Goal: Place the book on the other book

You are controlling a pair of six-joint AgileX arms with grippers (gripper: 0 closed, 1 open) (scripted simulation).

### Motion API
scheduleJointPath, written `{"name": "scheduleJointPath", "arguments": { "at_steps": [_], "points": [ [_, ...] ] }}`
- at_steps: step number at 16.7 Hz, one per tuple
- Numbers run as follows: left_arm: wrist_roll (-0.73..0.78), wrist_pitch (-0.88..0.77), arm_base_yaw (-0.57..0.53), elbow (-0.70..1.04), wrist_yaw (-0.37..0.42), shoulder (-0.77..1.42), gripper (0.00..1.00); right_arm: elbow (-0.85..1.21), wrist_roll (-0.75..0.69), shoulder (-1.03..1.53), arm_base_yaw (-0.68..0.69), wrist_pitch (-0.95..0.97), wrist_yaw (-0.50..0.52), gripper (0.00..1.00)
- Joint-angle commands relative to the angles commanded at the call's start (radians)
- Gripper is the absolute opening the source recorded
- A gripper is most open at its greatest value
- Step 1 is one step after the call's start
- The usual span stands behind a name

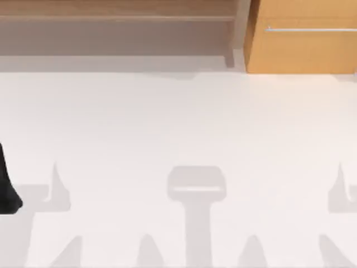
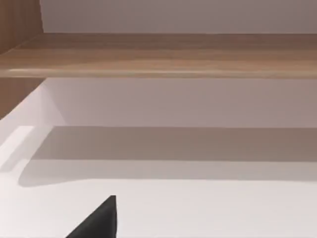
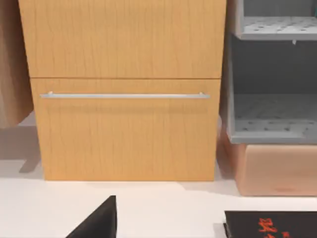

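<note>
Black and wedge-shaped, a part of the right gripper juts into the right wrist view closest to the lens, over the white table; whether its jaws are open or closed cannot be told; just beyond it on the table lies a black book with red lettering on its cover, flat, near the foot of a wooden cabinet with a long metal handle; beside the cabinet stands a grey rack of perforated shelves on a pale wooden block; a like black wedge of the left gripper shows in the left wrist view, its jaws likewise impossible to judge, above bare white table facing a wooden shelf; from above, a dark piece of the left arm sits at the table's left edge; the cabinet stands at the far right corner, the shelf along the far edge.
</note>
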Motion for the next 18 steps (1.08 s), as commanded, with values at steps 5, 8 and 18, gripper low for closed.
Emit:
{"name": "scheduleJointPath", "arguments": {
  "at_steps": [5,8,18],
  "points": [
    [0.0,0.0,0.0,0.0,0.0,0.0,1.0,0.045,0.002,0.061,-0.016,0.015,-0.016,1.0],
    [0.0,0.0,0.0,0.0,0.0,0.0,1.0,0.154,0.007,0.214,-0.055,0.054,-0.054,1.0],
    [0.0,0.0,0.0,0.0,0.0,0.0,1.0,0.792,0.008,1.106,-0.271,0.316,-0.246,1.0]
  ]
}}
